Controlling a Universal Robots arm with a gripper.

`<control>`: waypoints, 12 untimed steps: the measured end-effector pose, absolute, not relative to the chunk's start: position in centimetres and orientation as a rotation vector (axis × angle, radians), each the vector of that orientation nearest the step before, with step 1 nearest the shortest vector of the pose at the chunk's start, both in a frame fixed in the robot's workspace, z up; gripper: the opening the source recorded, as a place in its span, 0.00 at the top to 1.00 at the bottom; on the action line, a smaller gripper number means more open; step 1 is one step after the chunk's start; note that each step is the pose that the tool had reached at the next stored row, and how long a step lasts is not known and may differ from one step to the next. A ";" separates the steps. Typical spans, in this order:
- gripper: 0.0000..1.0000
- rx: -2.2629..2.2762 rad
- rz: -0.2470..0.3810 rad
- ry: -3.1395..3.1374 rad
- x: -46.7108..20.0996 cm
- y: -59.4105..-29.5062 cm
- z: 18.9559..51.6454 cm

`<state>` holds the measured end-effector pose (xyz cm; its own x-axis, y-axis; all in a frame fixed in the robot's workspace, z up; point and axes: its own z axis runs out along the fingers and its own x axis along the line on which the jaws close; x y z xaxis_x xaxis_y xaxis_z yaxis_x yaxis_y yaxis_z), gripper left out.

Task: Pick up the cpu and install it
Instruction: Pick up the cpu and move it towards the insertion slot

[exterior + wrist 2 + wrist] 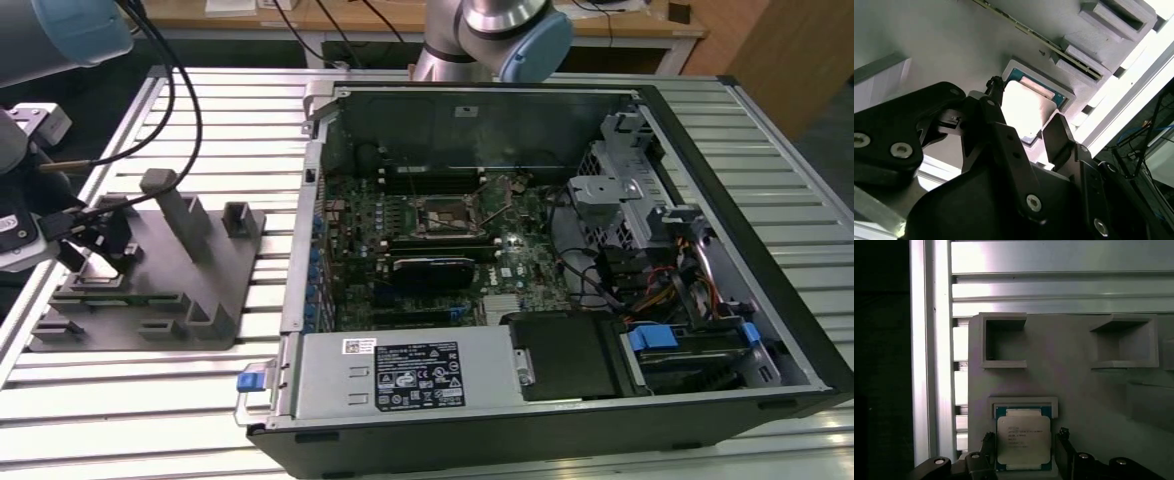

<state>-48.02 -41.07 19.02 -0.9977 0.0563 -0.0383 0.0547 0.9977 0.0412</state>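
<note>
The cpu (1023,439) is a flat square chip with a pale metal top and a green rim. It lies in a shallow pocket of the grey fixture (1074,390); its bright top also shows in the second wrist view (1021,107). My gripper (1024,447) is low over it, and its black fingers (1062,450) stand on either side of the chip with narrow gaps, so it is open. In the exterior view the gripper (114,245) hangs over the fixture (174,290) at the view's left. The motherboard socket (445,217) sits inside the open computer case (747,200).
The fixture carries raised posts (171,205) and several empty pockets (1004,342). It lies on a slatted aluminium table (134,400). Cables (180,110) hang from the arm above the fixture. A power supply (400,375) fills the case's near corner.
</note>
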 end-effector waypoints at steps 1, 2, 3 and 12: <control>0.41 0.086 0.062 3.100 -48.0 -41.0 19.0; 0.41 0.086 0.062 3.100 -48.0 -41.0 18.9; 0.41 0.086 0.062 3.100 -48.0 -41.0 18.8; 0.41 0.086 0.062 3.100 -48.0 -41.0 18.4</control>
<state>-48.02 -40.99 18.42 -0.9977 0.0562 -0.0383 0.0547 0.9977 0.0411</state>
